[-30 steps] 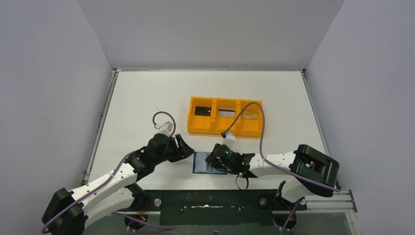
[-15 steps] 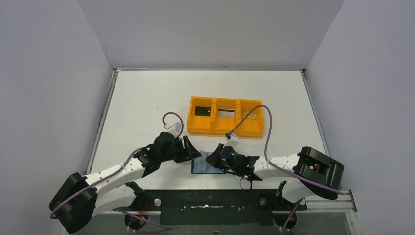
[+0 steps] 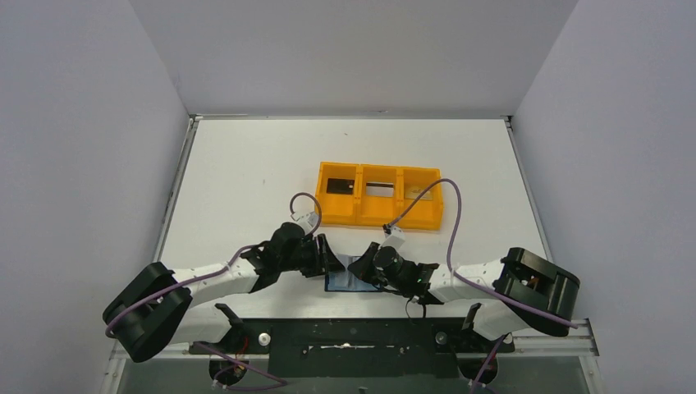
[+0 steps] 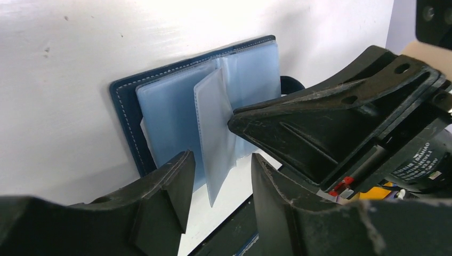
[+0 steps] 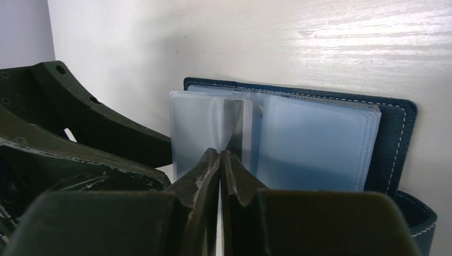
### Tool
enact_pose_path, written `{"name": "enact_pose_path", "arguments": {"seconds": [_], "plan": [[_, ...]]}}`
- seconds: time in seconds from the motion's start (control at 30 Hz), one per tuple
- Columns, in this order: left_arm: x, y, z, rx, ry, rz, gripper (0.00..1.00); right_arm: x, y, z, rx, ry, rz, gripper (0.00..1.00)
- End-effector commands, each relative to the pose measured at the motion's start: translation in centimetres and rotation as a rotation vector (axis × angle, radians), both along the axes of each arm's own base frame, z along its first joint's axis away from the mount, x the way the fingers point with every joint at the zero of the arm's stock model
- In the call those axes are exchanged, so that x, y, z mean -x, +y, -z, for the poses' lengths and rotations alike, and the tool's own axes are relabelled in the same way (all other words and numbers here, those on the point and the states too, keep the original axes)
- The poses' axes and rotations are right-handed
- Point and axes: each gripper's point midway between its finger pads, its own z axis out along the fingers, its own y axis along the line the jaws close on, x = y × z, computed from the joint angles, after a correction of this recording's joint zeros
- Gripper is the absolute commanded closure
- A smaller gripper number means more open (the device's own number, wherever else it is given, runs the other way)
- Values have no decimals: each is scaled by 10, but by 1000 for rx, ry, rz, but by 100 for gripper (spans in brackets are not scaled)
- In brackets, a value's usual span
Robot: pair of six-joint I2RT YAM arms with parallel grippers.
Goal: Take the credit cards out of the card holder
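Hovering beside card holder (image 4: pixel 126 101), left gripper (image 4: pixel 219 160)

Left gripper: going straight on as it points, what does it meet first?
The clear sleeve standing up from the open card holder, pinched by the right gripper. It lines up with the gap of the left gripper; depth is unclear.

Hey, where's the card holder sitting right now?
In the top view, the card holder lies open on the table near its front edge, between the left gripper and right gripper, nearer the arms than the orange tray.
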Motion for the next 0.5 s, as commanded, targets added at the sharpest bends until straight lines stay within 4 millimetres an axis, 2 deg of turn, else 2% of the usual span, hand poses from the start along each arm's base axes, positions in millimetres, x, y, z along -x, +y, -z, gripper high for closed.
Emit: {"name": "enact_pose_path", "arguments": {"seconds": [0.0, 0.23, 0.47], "plan": [[-6, -22, -22, 90, -55, 52, 59, -10, 8, -25, -91, -55, 23, 97], [-7, -22, -19, 88, -52, 41, 63, -10, 4, -25, -94, -56, 34, 96], [-6, -28, -14, 83, -36, 61, 81, -10, 3, -31, -109, -69, 41, 89]]}}
